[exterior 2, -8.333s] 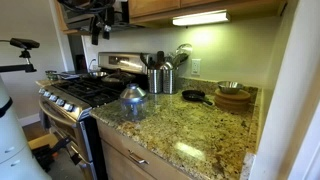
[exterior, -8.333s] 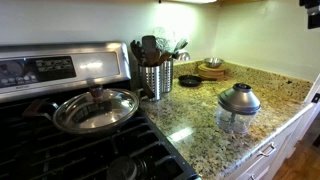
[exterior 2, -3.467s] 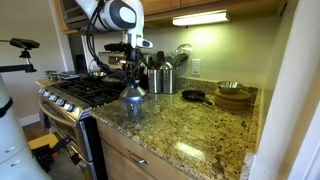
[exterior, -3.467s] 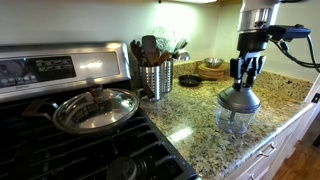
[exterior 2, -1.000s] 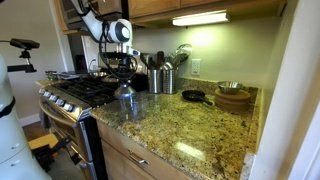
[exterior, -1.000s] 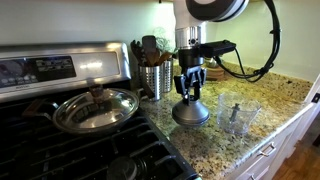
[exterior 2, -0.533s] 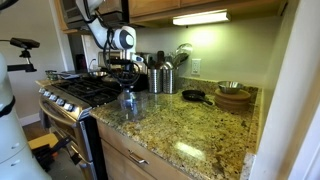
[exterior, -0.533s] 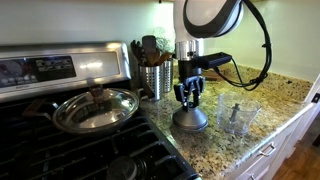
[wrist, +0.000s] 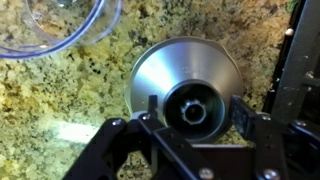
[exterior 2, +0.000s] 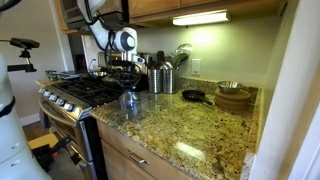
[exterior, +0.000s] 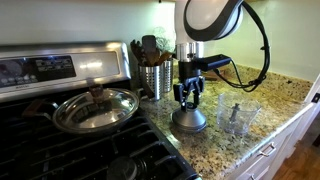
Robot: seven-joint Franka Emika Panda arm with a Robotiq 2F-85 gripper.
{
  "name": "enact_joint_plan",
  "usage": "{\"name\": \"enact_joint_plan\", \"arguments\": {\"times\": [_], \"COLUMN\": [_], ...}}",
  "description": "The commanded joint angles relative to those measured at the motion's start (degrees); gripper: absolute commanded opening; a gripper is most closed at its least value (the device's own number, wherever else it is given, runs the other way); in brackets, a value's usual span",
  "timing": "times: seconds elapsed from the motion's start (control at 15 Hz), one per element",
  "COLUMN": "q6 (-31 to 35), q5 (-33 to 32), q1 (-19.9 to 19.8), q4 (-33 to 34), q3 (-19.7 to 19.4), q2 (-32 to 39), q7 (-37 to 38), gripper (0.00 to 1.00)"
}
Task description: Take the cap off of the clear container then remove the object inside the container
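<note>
The grey dome-shaped cap [exterior: 190, 120] stands on the granite counter beside the stove, apart from the clear container [exterior: 235, 118]. It also shows in an exterior view [exterior 2: 128, 101] and fills the wrist view [wrist: 185, 60]. My gripper [exterior: 190, 98] hangs straight over the cap's knob. In the wrist view my gripper [wrist: 196, 112] has a finger on each side of the knob with small gaps, so it is open. The clear container is uncovered, and a thin dark upright object [exterior: 234, 112] stands inside. Its rim shows at the top left of the wrist view [wrist: 60, 30].
A pan with a domed lid [exterior: 95, 108] sits on the stove. A steel utensil canister [exterior: 155, 78] stands behind the cap. A small black skillet [exterior: 189, 80] and a steel bowl on round wooden boards [exterior: 212, 68] are at the back. The counter's front edge [exterior: 265, 150] is near the container.
The cap came off the clear container and moved toward the stove. Over the last second it was lowered onto the counter, and my gripper has stayed over it since.
</note>
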Motion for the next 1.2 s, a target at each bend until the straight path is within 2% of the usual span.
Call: {"name": "enact_joint_plan", "arguments": {"times": [0.0, 0.33, 0.73, 1.13], "q6": [0.56, -3.93, -10.10, -9.55], "q5": [-0.72, -0.55, -0.40, 1.11], "q1": [1.41, 1.45, -0.30, -3.47], "q4": [-3.49, -5.15, -6.65, -10.98], "q3": [-1.01, -0.60, -1.36, -4.07], "q2": [-4.55, -10.59, -17.27, -20.84], "q7": [2.22, 3.15, 6.41, 8.91], "gripper": [1.00, 1.00, 1.00, 1.00]}}
